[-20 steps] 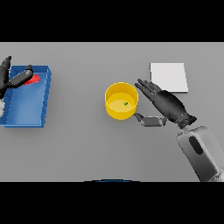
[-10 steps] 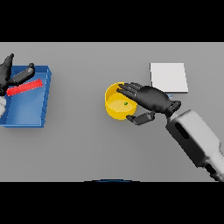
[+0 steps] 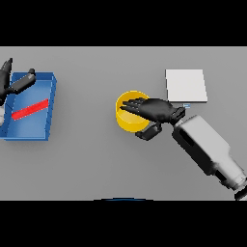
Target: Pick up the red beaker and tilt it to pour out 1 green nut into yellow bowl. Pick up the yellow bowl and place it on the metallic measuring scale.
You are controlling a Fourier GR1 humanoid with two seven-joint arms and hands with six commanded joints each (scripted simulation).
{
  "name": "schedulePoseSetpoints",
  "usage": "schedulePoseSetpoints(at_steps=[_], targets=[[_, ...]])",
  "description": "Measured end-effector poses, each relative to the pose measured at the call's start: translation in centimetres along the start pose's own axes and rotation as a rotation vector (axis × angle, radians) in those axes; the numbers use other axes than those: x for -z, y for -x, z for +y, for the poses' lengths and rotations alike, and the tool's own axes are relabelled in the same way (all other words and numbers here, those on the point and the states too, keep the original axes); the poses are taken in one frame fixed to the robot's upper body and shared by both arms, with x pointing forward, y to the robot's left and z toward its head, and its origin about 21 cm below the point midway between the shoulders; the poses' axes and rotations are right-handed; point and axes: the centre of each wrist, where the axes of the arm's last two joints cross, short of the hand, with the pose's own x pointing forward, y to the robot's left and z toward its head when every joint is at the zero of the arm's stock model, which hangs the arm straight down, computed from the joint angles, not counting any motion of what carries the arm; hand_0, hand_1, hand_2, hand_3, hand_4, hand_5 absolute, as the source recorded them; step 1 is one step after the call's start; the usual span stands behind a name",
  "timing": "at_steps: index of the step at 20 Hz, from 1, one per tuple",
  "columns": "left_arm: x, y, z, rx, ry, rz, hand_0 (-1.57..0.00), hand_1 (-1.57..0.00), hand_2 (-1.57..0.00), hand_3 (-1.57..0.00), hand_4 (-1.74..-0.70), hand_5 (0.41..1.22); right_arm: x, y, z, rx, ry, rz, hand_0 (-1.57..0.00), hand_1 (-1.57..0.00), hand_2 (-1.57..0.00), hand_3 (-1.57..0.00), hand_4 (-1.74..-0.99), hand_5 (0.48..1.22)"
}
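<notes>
The yellow bowl (image 3: 126, 117) stands mid-table. My right hand (image 3: 157, 110) lies across its right half, fingers stretched straight over the opening and thumb (image 3: 146, 133) outside the near right wall. The hand hides part of the bowl's inside, and I see no green nut. The red beaker (image 3: 30, 109) lies on its side in the blue tray (image 3: 43, 130) at the left. My left hand (image 3: 13, 83) hovers open over the tray's far left corner, apart from the beaker. The pale square measuring scale (image 3: 185, 85) sits at the far right, just behind my right wrist.
The blue tray reaches the view's left edge, and a small pale object (image 3: 1, 115) shows at its left side. Bare grey table (image 3: 87, 164) lies between the tray and the bowl and along the near side.
My right hand has slid left from beside the bowl to over its right half. My left hand has hardly moved; the red beaker has come away from it and now lies free in the tray.
</notes>
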Motion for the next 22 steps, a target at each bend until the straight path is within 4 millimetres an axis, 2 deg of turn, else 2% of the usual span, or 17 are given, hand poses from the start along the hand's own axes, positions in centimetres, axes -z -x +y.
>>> schedulePoseSetpoints(at_steps=[1, 7, 10, 11, 12, 13, 14, 16, 17, 19, 21, 22], targets=[[-0.1, 0.2, 0.0, -0.006, 0.002, -0.009, 0.0, 0.0, 0.0, 0.0, -0.8, 0.735, 0.2, 0.1, 0.4, -0.002, -0.014, 0.004, 0.0, 0.0, 0.0, 0.0, -1.295, 0.671], [-0.1, -0.2, 0.2, 0.009, -0.008, -0.002, 0.0, 0.0, 0.0, 0.0, -0.79, 0.731, 1.3, -0.3, 0.1, -0.05, -0.092, 0.034, 0.0, 0.0, 0.0, 0.0, -1.304, 0.713], [-0.2, -0.1, 0.4, 0.003, -0.005, -0.016, 0.0, 0.0, 0.0, 0.0, -0.79, 0.725, 1.8, -0.5, 0.5, -0.054, -0.108, 0.048, -0.02, -0.04, -0.07, -0.09, -1.339, 0.784], [-0.1, 0.1, 0.2, 0.007, 0.0, -0.013, 0.0, 0.0, 0.0, 0.0, -0.79, 0.723, 2.1, -0.8, 0.3, -0.067, -0.107, 0.06, -0.09, -0.11, -0.13, -0.16, -1.362, 0.82], [-0.1, 0.2, 0.3, 0.006, -0.008, 0.003, 0.0, 0.0, 0.0, 0.0, -0.79, 0.722, 1.8, -0.7, 0.1, -0.078, -0.115, 0.055, -0.26, -0.24, -0.23, -0.25, -1.387, 0.9], [0.1, 0.2, 0.2, 0.005, -0.007, 0.003, 0.0, 0.0, 0.0, 0.0, -0.79, 0.723, 2.0, -0.9, 0.2, -0.092, -0.122, 0.05, -0.51, -0.44, -0.39, -0.36, -1.425, 0.964], [0.1, 0.2, 0.2, -0.001, -0.006, -0.004, 0.0, 0.0, 0.0, 0.0, -0.8, 0.725, 1.8, -0.7, 0.5, -0.091, -0.125, 0.045, -0.72, -0.66, -0.62, -0.47, -1.488, 1.016], [0.2, 0.2, 0.4, -0.003, -0.012, -0.015, 0.0, 0.0, 0.0, 0.0, -0.8, 0.727, 1.8, -0.7, -0.1, -0.082, -0.155, 0.043, -1.03, -0.99, -0.97, -0.69, -1.571, 1.09], [0.1, 0.2, 0.6, -0.006, -0.015, -0.01, 0.0, 0.0, 0.0, 0.0, -0.8, 0.728, 1.8, -0.8, 0.0, -0.08, -0.169, 0.035, -1.14, -1.11, -1.09, -0.87, -1.604, 1.116], [-0.1, -0.1, 0.8, -0.008, -0.013, -0.014, 0.0, 0.0, 0.0, 0.0, -0.8, 0.727, 1.4, -0.6, -0.2, -0.066, -0.191, 0.027, -1.29, -1.27, -1.26, -1.02, -1.649, 1.154], [-0.3, -0.1, 0.7, -0.003, -0.003, -0.009, 0.0, 0.0, 0.0, 0.0, -0.8, 0.725, 1.2, -0.6, -0.2, -0.058, -0.19, 0.03, -1.39, -1.38, -1.31, -1.14, -1.682, 1.178], [-0.5, -0.1, 0.7, -0.007, -0.008, -0.015, 0.0, 0.0, 0.0, 0.0, -0.8, 0.726, 1.3, -0.6, -0.4, -0.059, -0.192, 0.032, -1.43, -1.42, -1.35, -1.16, -1.694, 1.187]])
